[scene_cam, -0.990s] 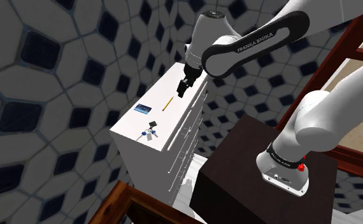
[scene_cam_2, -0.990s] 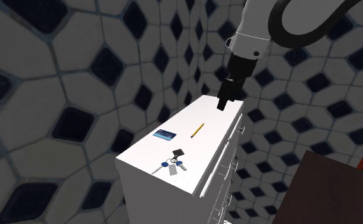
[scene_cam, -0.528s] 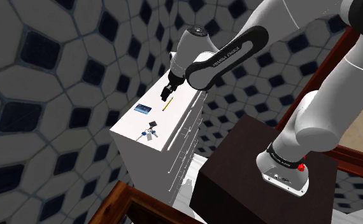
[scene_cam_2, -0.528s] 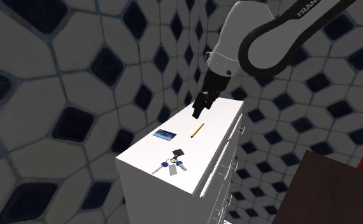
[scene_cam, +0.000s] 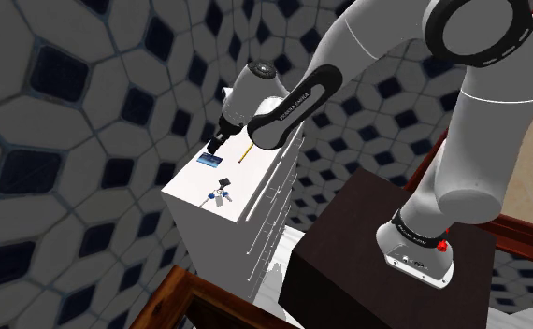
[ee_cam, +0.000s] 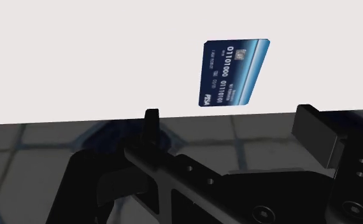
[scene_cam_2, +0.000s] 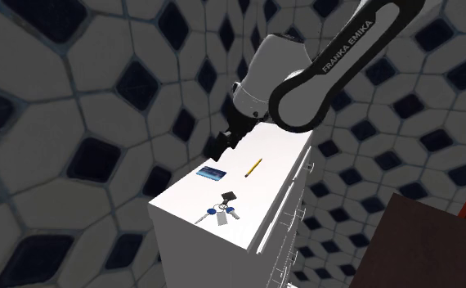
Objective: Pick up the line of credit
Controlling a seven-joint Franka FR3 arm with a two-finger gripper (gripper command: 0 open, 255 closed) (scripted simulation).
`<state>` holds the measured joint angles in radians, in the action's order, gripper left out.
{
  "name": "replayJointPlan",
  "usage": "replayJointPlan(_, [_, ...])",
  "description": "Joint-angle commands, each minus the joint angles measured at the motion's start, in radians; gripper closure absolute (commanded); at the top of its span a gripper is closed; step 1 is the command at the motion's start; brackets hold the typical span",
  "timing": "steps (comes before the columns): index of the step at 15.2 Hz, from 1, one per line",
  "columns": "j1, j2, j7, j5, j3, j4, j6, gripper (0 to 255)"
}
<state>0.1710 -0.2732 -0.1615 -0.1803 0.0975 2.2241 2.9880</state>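
Observation:
The credit card is a dark blue card lying flat on the white dresser top, near the edge by the tiled wall. In the second exterior view the card lies just below and to the left of my gripper. My gripper hovers a little above the card, over the dresser's wall-side edge. In the wrist view the card shows beyond the gripper, whose fingers stand apart and hold nothing.
A yellow pencil lies on the dresser beside the card, toward the drawer side. A bunch of keys with blue tags rests nearer the dresser's front end. The dark stand sits right of the dresser, and the tiled wall runs close behind.
The arm has swung from over the dresser's far end, across the pencil, to just above the card. The card, pencil and keys have not moved.

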Motion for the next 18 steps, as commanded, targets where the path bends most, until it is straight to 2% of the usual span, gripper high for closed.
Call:
replayJointPlan(1, [0.016, -0.072, -0.008, -0.019, -0.011, -0.063, 0.044, 0])
replayJointPlan(4, [0.050, -0.176, -0.021, -0.041, -0.032, -0.172, 0.091, 0])
replayJointPlan(14, [0.089, -0.267, -0.041, -0.054, -0.077, -0.191, 0.169, 0])
replayJointPlan(15, [0.087, -0.267, -0.041, -0.054, -0.076, -0.191, 0.169, 255])
replayJointPlan(18, [0.088, -0.267, -0.041, -0.054, -0.076, -0.192, 0.169, 255])
